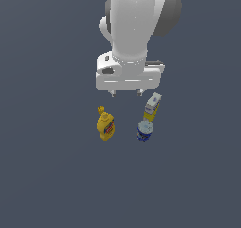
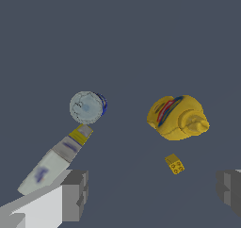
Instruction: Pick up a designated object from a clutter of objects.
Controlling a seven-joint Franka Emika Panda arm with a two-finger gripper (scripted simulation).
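The designated object, a small blue can (image 1: 145,131) with a pale lid, stands upright on the grey floor; the wrist view looks down on its lid (image 2: 87,107). It is one of the clutter of objects, together with a yellow bottle (image 1: 106,126) (image 2: 176,117) with a red label and a yellow-and-white carton (image 1: 152,105) (image 2: 52,163) close beside the can. My gripper (image 1: 126,93) (image 2: 153,194) hangs open above the floor, apart from all three, with nothing between its fingers (image 2: 75,194).
A tiny yellow piece (image 2: 174,164) lies by the bottle's spout end. The bottle sits toward the exterior view's left, can and carton toward its right. The arm's white body (image 1: 134,29) fills the upper middle of the exterior view.
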